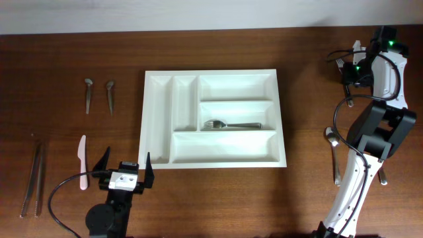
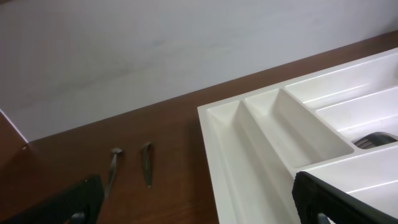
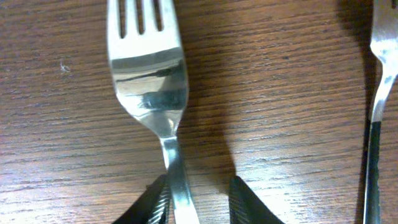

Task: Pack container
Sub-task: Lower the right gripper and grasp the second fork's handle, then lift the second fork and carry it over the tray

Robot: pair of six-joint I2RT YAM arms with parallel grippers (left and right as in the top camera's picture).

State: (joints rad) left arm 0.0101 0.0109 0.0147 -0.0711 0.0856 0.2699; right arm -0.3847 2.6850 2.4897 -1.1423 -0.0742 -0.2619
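The container, a white cutlery tray point(image 1: 225, 147), lies mid-table and holds one metal fork point(image 1: 228, 124) in its middle long compartment. The left wrist view shows the tray's left compartments point(image 2: 249, 149) and that fork's end point(image 2: 376, 138). My left gripper point(image 1: 125, 168) is open and empty, raised by the tray's front-left corner point(image 2: 199, 208). My right gripper point(image 1: 350, 71) is at the far right back. In the right wrist view its fingers point(image 3: 198, 202) straddle the handle of a second fork point(image 3: 149, 68) lying on the wood. The left finger touches the handle; a gap shows at the right finger.
Two small spoons point(image 1: 88, 92) point(image 1: 110, 94) lie left of the tray, also in the left wrist view point(image 2: 114, 165) point(image 2: 147, 163). A white plastic knife point(image 1: 82, 162) and a pair of long sticks point(image 1: 33, 178) lie front left. A spoon point(image 1: 334, 149) lies right; another fork point(image 3: 379, 93) lies beside the straddled one.
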